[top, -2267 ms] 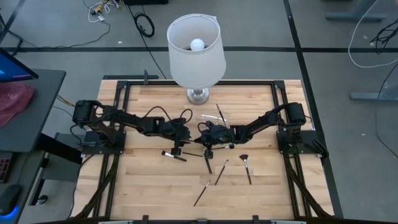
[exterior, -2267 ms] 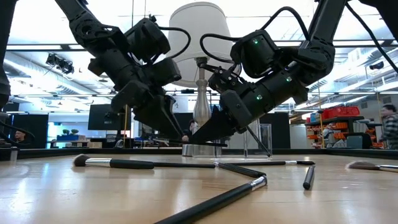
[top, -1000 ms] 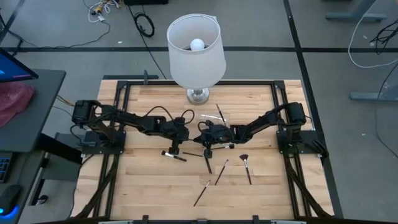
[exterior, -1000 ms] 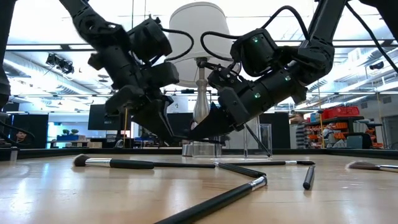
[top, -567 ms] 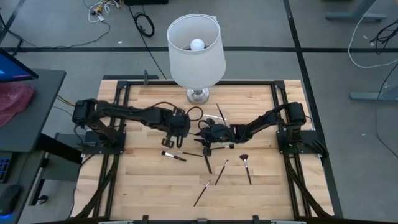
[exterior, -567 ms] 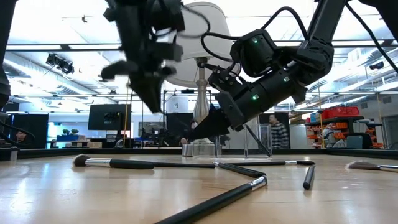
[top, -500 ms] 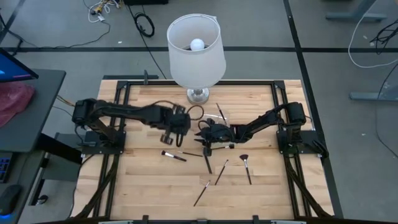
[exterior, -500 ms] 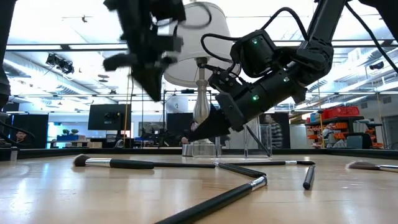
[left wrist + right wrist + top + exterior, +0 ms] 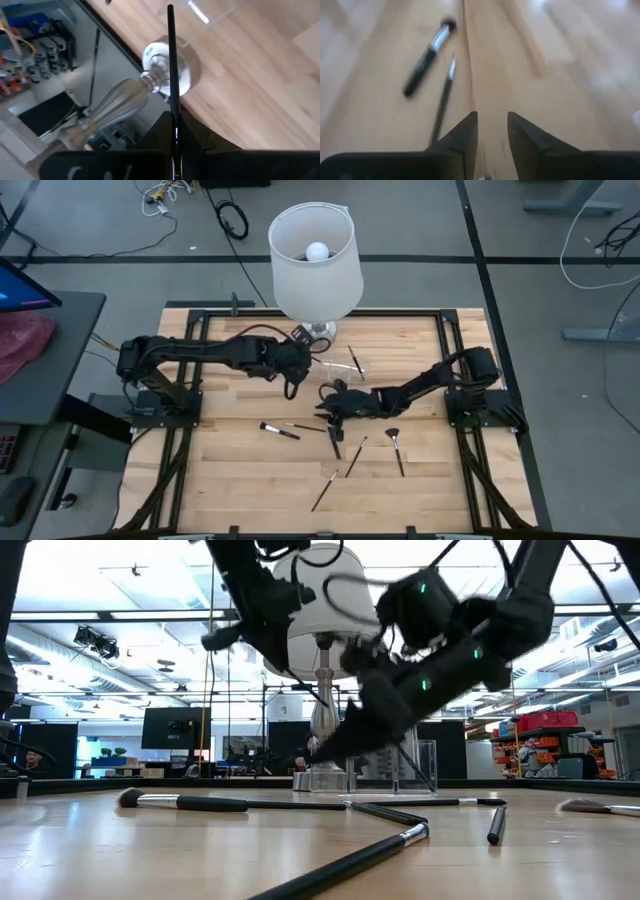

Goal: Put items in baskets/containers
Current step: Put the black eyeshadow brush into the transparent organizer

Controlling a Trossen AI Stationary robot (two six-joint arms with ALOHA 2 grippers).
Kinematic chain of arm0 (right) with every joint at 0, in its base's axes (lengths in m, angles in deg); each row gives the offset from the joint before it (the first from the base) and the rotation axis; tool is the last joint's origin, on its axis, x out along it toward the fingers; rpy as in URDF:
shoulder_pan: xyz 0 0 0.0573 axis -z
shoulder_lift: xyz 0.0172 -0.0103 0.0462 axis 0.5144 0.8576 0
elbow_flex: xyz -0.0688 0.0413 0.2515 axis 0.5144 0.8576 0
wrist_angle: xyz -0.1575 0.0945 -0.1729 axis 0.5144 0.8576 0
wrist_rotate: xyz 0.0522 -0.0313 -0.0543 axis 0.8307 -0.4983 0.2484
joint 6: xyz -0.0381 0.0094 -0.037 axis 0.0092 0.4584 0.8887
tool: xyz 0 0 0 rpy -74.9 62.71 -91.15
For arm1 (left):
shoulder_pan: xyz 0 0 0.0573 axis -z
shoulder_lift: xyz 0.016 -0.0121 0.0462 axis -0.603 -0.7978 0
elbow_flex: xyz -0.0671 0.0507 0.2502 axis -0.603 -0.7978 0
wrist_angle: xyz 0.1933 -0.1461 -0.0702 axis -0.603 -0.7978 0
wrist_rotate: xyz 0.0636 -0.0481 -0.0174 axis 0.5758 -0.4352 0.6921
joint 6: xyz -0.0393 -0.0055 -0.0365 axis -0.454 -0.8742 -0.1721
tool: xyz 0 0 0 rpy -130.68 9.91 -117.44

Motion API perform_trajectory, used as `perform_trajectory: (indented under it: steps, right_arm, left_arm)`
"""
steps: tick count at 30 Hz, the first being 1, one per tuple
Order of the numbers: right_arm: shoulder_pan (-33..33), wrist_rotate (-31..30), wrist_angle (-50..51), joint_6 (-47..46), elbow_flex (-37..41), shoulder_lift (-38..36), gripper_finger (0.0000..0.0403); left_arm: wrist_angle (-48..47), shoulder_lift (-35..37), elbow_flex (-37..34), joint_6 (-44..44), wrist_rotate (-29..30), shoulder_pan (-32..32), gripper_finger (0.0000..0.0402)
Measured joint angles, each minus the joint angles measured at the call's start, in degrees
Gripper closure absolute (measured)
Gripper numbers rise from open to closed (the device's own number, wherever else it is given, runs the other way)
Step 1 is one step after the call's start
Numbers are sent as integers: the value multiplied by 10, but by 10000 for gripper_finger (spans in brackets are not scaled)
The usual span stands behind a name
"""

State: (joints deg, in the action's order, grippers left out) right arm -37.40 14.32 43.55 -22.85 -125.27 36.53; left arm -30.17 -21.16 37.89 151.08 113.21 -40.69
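My left gripper (image 9: 298, 360) hangs above the table's middle, near the lamp's foot, shut on a thin dark brush (image 9: 170, 60). The brush points out ahead of the gripper toward the clear box (image 9: 345, 368), where another brush stands slanted. My right gripper (image 9: 334, 408) is low over the table to the right of it; the right wrist view shows it (image 9: 492, 131) open with nothing between its fingers. Several brushes lie flat on the wood: a thick dark one (image 9: 278, 430), thin ones (image 9: 334, 442) (image 9: 356, 455) (image 9: 322, 490) and a fan-shaped one (image 9: 395, 442). My left gripper pinches the brush's slim handle (image 9: 174, 127) between its two fingers. The brush runs on ahead of the fingers, along the way they point. It is lifted clear of the table, slanting down toward the clear box.
A tall lamp with a white shade (image 9: 315, 260) and a metal foot (image 9: 167, 67) stands at the table's far middle, close to my left gripper. Open wood lies along the near edge (image 9: 250, 500).
My left gripper has risen from just above the table with the thin brush, rolled its wrist and swung toward the lamp's foot and the far edge. My right gripper has drawn back a little toward the near edge and stays low.
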Motion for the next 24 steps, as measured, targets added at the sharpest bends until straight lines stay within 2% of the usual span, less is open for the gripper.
perform_trajectory:
  steps: [2,5,9,12,17,24]
  right_arm:
    - [-8,-2,29,0,0,-37,296]
    - [-22,-12,132,-2,0,-114,296]
    - [-39,-73,300,-12,0,-231,296]
    - [-45,-95,386,-53,0,-307,296]
    - [-45,-121,410,-79,0,-383,296]
    - [-45,-128,406,-66,0,-384,295]
  left_arm:
    - [31,0,-21,35,5,-11,380]
    - [65,-1,-45,58,-7,-26,384]
    - [124,-1,-82,102,-20,-37,382]
    - [156,-1,-96,134,-17,-41,380]
    - [203,-1,-116,194,-38,-46,381]
    - [229,-31,-117,239,-27,-49,377]
